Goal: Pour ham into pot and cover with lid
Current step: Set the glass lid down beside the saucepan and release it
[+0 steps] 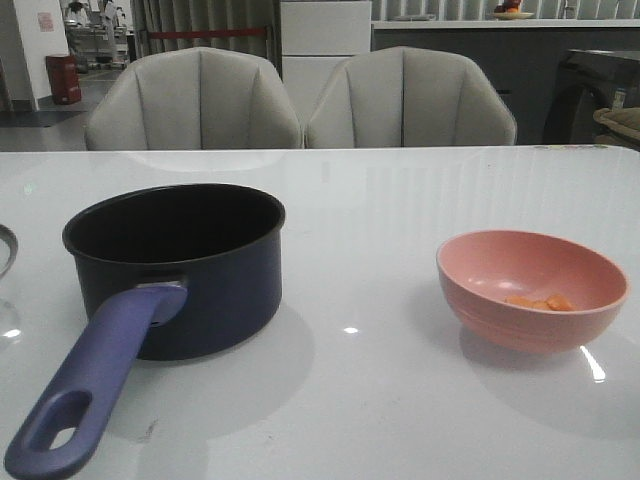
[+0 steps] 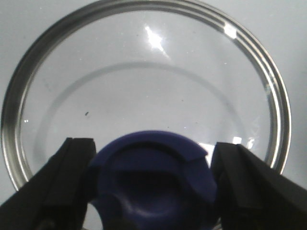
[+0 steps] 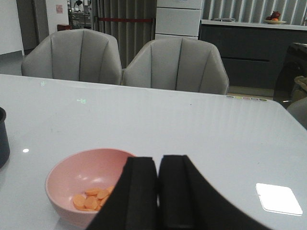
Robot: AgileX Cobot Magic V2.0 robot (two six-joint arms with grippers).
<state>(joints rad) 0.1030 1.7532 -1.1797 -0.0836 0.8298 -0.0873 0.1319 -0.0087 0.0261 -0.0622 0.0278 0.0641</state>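
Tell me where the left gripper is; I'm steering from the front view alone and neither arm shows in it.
Observer: The left gripper is over the lid, one finger on each side of its blue knob.
Operator: Clamped on the knob yet?
Observer: I cannot tell. The fingers sit right against the knob, and the left wrist view does not show whether they are pressing.
Operator: And the right one?
Observer: The right gripper is shut and empty, just behind the pink bowl, where the ham lies as several flat round slices.
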